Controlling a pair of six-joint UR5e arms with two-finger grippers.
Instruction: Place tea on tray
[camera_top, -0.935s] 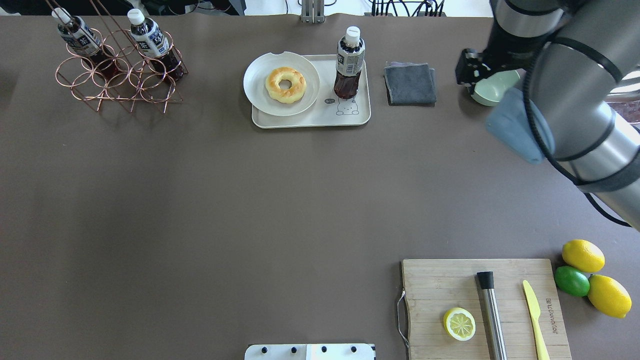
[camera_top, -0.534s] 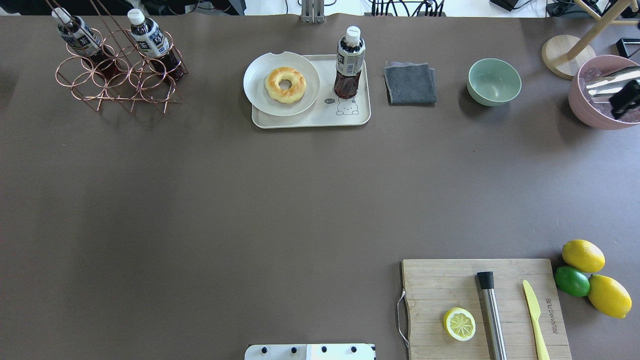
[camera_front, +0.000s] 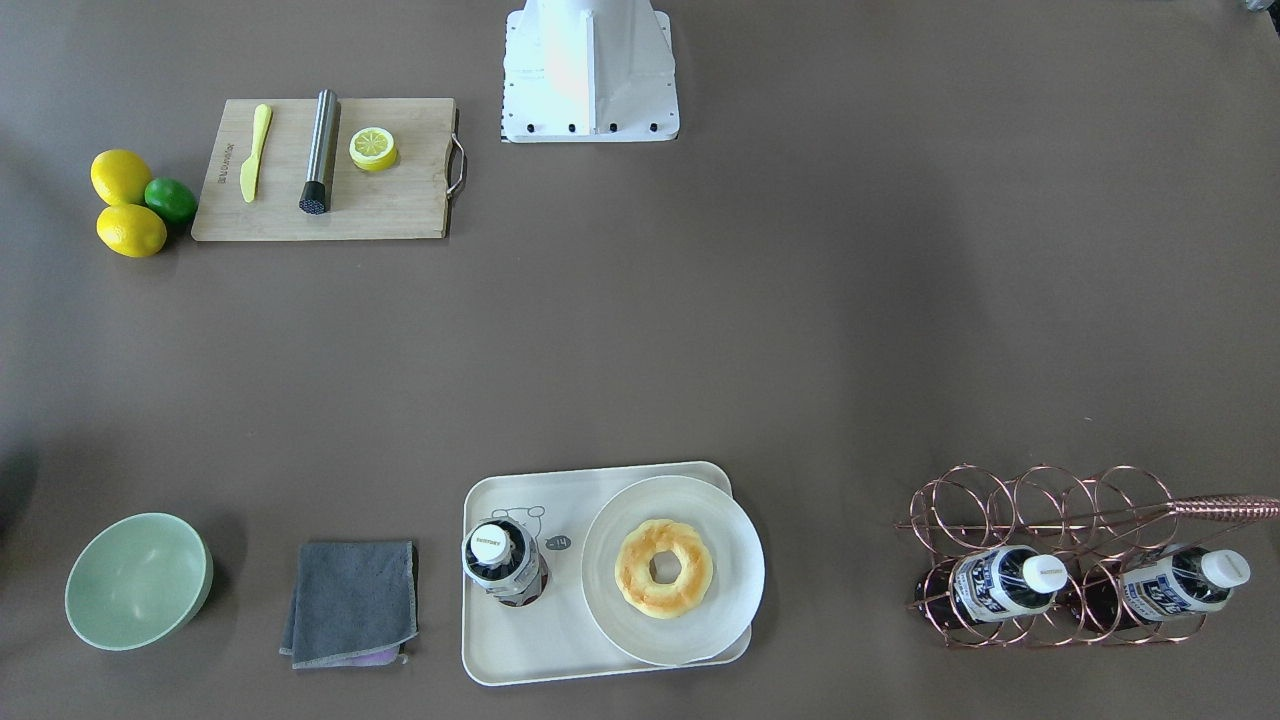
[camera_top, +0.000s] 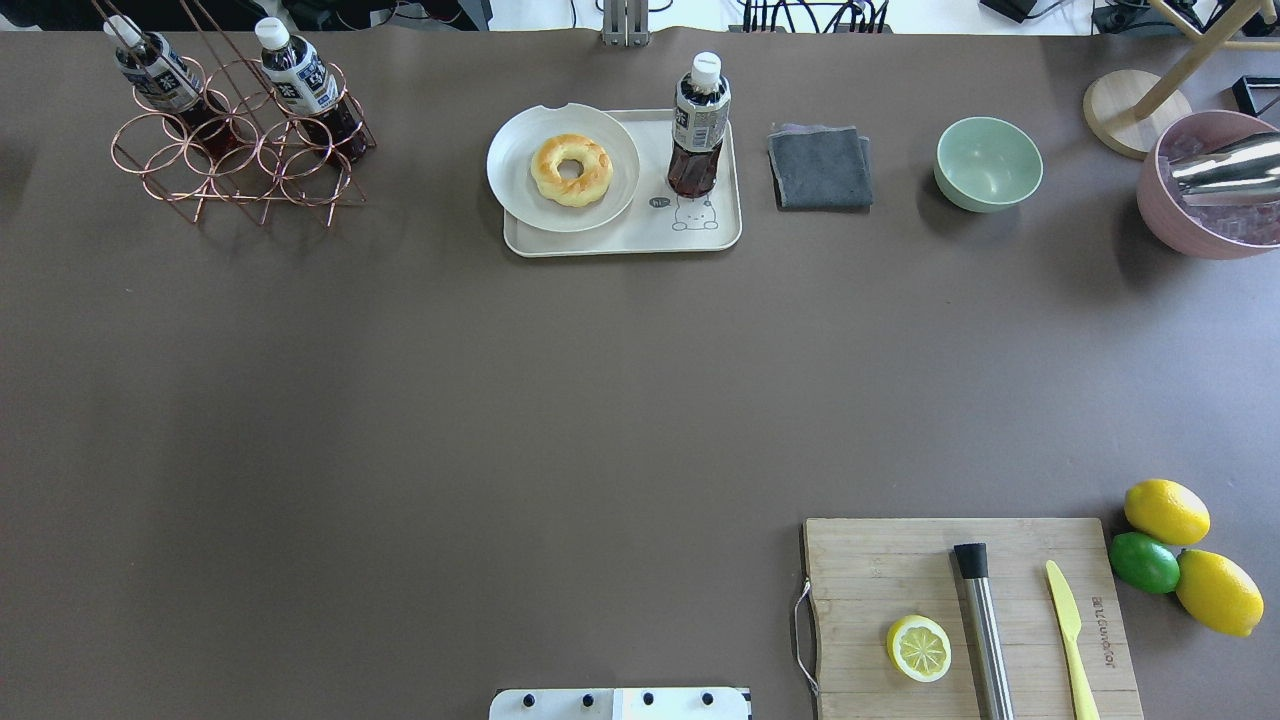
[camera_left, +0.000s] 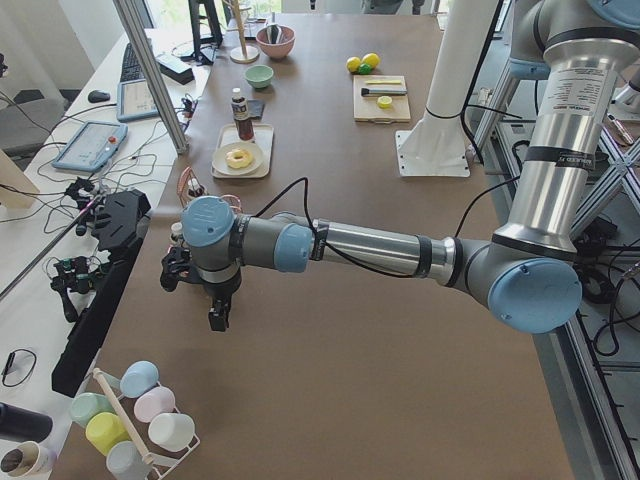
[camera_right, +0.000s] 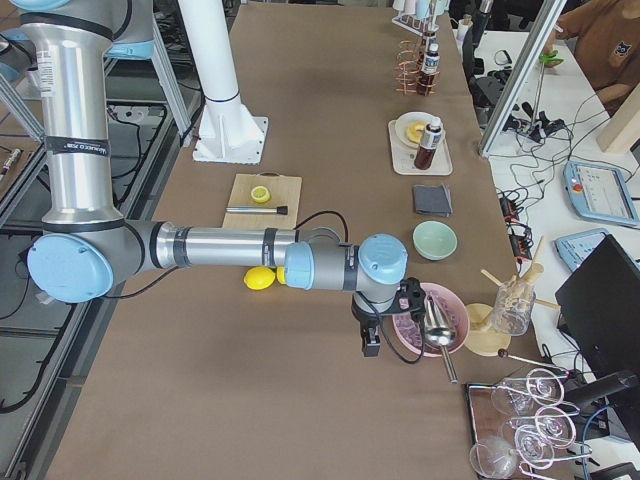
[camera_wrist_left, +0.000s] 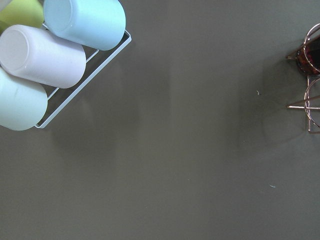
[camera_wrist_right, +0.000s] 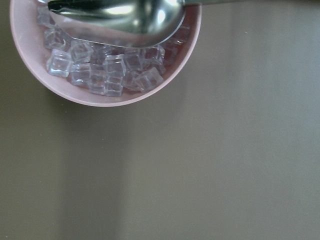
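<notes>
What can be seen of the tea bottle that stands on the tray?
The tea bottle is small, of clear plastic, filled with dark red-brown liquid, with a white screw cap on and a white-and-dark-blue label round its upper body. It stands upright on the cream tray, in its right half in the overhead view, just beyond the bear drawing and beside the white plate, apart from it. Only the tray touches it.
</notes>
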